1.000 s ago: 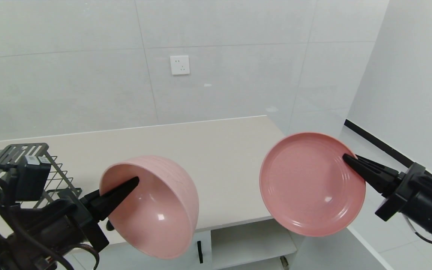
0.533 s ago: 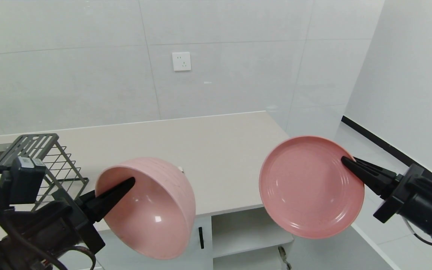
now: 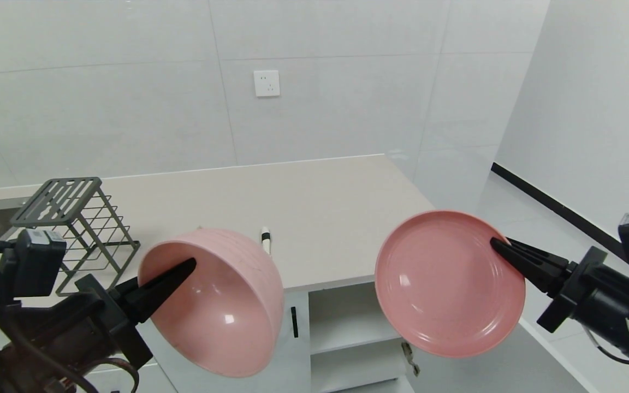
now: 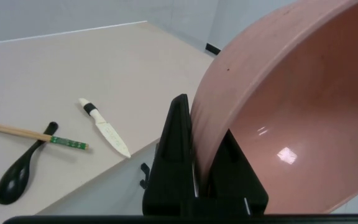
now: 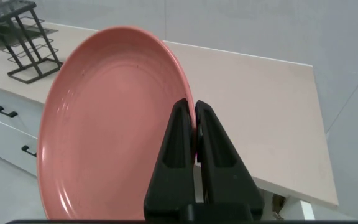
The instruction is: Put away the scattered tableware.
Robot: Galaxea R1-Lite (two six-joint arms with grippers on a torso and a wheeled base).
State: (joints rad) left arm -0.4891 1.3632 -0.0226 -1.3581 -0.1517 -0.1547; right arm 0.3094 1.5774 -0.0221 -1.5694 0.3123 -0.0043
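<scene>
View backed off counter (image 3: 336, 207); left tool (image 3: 186, 268) clamps bowl (image 3: 227, 316), right tool (image 3: 497, 245) clamps plate (image 3: 440, 284); rack (image 3: 74, 218), knife (image 3: 265, 239) beyond.

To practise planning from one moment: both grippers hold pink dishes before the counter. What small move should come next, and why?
Probably lower the right gripper with the plate toward the open cabinet shelf under the counter. Plate and bowl, the latter in the left gripper, are both clamped by the rim in the air, and that shelf stands open just below them.

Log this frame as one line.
left gripper: shut on pink bowl | right gripper: shut on pink plate | counter: wire rack, knife, black spoon, chopsticks
</scene>
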